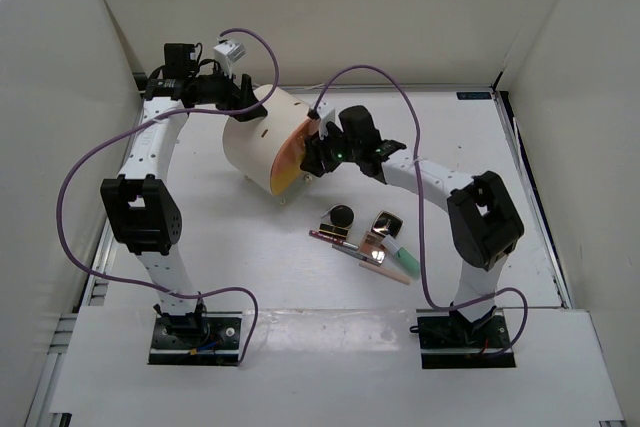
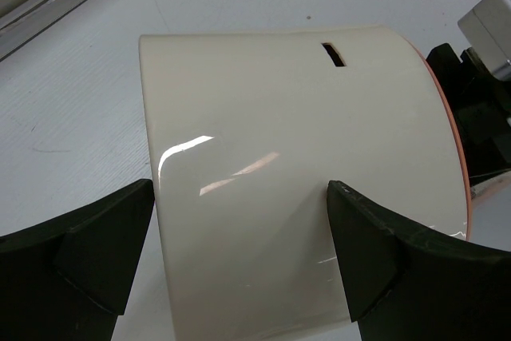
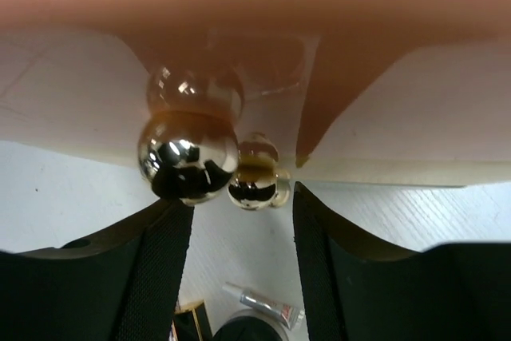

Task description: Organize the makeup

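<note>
While the left gripper (image 2: 239, 247) straddles the cream cylinder (image 2: 279, 117), fingers spread wide:
the right gripper (image 3: 241, 233), also unclenched, should centre on the gold knob (image 3: 188, 157) before closing.

place: robotics lab test cell | enclosure: plain white panel walls (image 1: 330, 7) on three sides of a white counter (image 1: 250, 267) | rig: left arm (image 1: 150, 217) and right arm (image 1: 485, 217) bolted at counter's near edge, purple cables (image 1: 365, 69) looping

No legible txt, brand or nr in any view. Small dark label (image 1: 475, 95) at far-right edge of table (image 1: 260, 267): too small to read. Makeup items (image 1: 365, 237): no readable print.
</note>
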Robot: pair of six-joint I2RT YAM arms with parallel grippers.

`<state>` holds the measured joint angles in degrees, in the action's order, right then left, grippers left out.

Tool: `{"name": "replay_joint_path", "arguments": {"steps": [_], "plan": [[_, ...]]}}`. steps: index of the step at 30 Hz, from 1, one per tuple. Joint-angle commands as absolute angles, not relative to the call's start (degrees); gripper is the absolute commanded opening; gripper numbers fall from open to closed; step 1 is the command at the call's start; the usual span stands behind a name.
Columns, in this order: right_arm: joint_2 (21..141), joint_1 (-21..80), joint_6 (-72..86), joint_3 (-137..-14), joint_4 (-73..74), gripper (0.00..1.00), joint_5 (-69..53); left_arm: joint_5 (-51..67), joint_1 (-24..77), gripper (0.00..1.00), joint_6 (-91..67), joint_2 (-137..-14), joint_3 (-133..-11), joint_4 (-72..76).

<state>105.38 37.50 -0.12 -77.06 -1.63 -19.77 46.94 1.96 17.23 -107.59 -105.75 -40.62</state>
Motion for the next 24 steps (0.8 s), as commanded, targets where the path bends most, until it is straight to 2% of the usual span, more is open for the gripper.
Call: {"name": "replay_joint_path", "arguments": {"steps": [1, 2, 5, 11, 16, 24], "plan": [[105.12, 37.27, 2.28, -78.40, -8.86, 0.52, -21.45, 42.89, 2.29, 0.99, 18.98, -109.51, -105.47, -42.89], [105.12, 37.27, 2.46, -78.40, -9.40, 0.36, -20.92, 42.89, 2.29, 0.98, 18.98, -109.51, -105.47, -42.89], [105.82, 37.09, 2.64, -79.45, -9.76, 0.27, -20.21, 42.19, 2.29, 0.98, 18.55, -109.69, -105.47, -42.89], [109.33, 37.09, 2.81, -84.54, -6.33, 0.16, -22.85, 41.92, 1.76, 0.98, 18.28, -110.56, -106.61, -42.37], [108.81, 37.27, 2.11, -83.41, -4.93, 0.07, -22.33, 42.19, 0.79, 0.98, 17.93, -112.50, -108.80, -43.77], [98.11, 37.09, -3.25, -74.29, 6.66, 0.04, -21.36, 40.78, 0.70, 0.98, 17.58, -113.11, -108.54, -43.60]]}}
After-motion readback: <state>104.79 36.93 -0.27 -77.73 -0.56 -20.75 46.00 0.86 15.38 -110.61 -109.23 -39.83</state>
